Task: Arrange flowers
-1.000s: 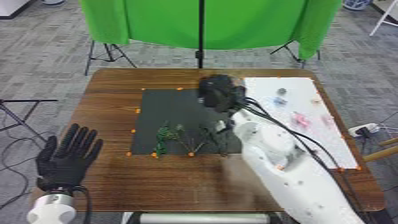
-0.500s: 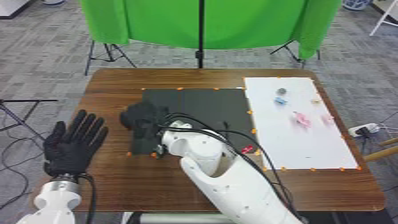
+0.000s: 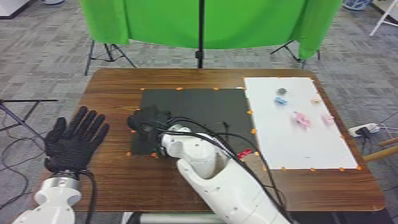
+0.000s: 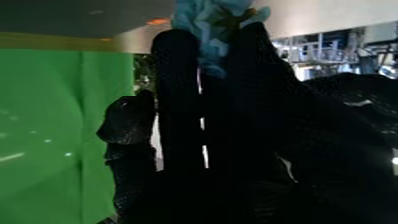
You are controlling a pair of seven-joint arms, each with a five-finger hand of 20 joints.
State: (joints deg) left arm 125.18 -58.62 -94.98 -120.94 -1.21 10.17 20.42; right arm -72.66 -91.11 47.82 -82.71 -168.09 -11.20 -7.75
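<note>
Right hand at the black mat; left hand at rest, wide.
The right hand (image 3: 149,120) is over the left part of the black mat (image 3: 200,102). In the right wrist view, the right hand (image 4: 178,95) appears to be holding a pale blue flower (image 4: 210,35) between its fingertips. The left hand (image 3: 71,145) is held above the table's left side, apart from the mat, its fingers straight and spread wide. On the white sheet (image 3: 302,150), right of the mat, are a grey piece (image 3: 282,91), a small blue bloom (image 3: 281,101) just nearer, and two pink blooms (image 3: 301,119) nearer still. A red piece (image 3: 245,153) is at the mat's near right corner, beside the right arm's cables.
</note>
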